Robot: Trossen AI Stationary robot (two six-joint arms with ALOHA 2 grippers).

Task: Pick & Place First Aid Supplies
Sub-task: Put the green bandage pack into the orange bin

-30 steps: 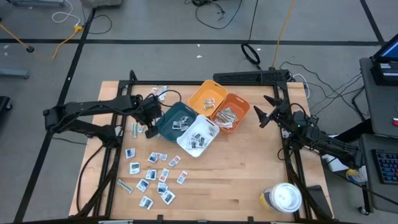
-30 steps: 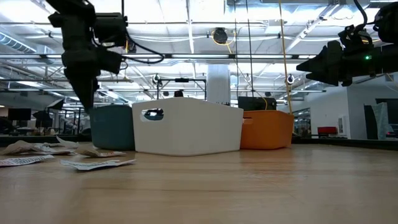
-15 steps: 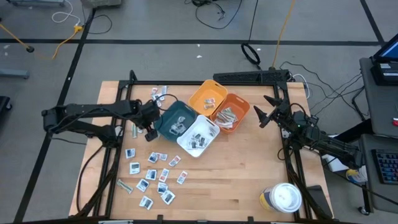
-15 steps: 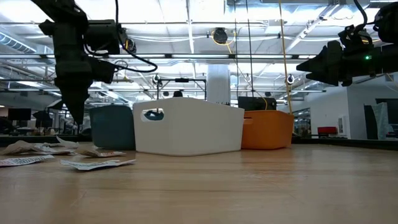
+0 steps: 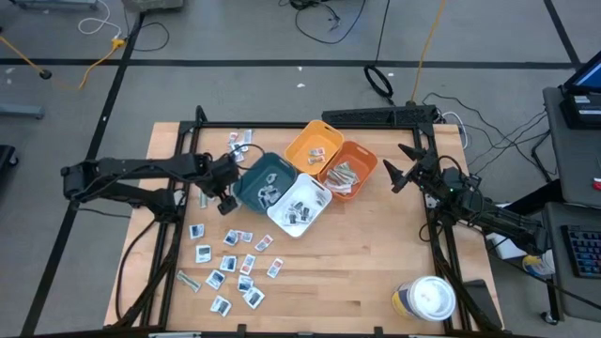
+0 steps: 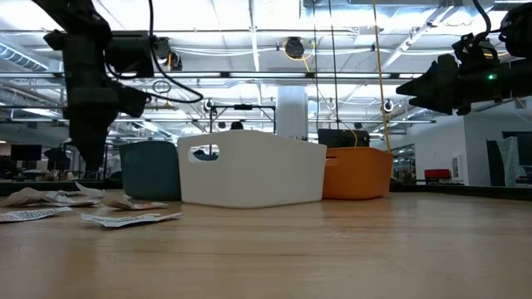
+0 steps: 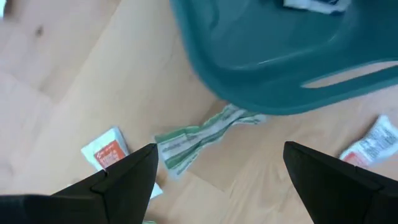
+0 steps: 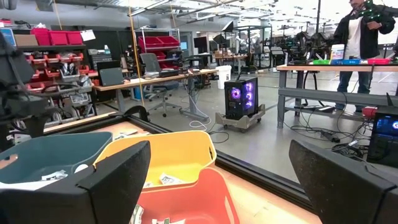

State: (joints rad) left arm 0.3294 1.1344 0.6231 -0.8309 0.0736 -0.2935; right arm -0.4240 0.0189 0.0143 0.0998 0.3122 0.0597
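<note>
My left gripper (image 5: 223, 194) (image 7: 214, 180) hangs open, fingers pointing down, just left of the teal bin (image 5: 266, 181) (image 7: 280, 56). Below it on the wood, between the finger lines, lies a crumpled grey-green wrapped strip (image 7: 199, 138); one end of the strip reaches the bin's foot. A white packet with a red mark (image 7: 106, 150) lies beside it. Several more small white packets (image 5: 232, 255) lie flat toward the near left. Others lie in the teal, white (image 5: 299, 204), yellow (image 5: 315, 146) and orange (image 5: 349, 170) bins. My right gripper (image 5: 398, 175) (image 8: 217, 186) waits open and level at the right.
The four bins stand clustered at the table's middle, close to my left gripper. A few packets (image 5: 241, 141) lie at the far edge and a strip (image 5: 188, 280) near the left front. A round white-lidded tub (image 5: 432, 299) stands at the near right corner.
My left gripper has moved a little toward the table's left edge, away from the teal bin, and has sunk lower while rolling about its own axis. It stays open. My right arm has kept still.
</note>
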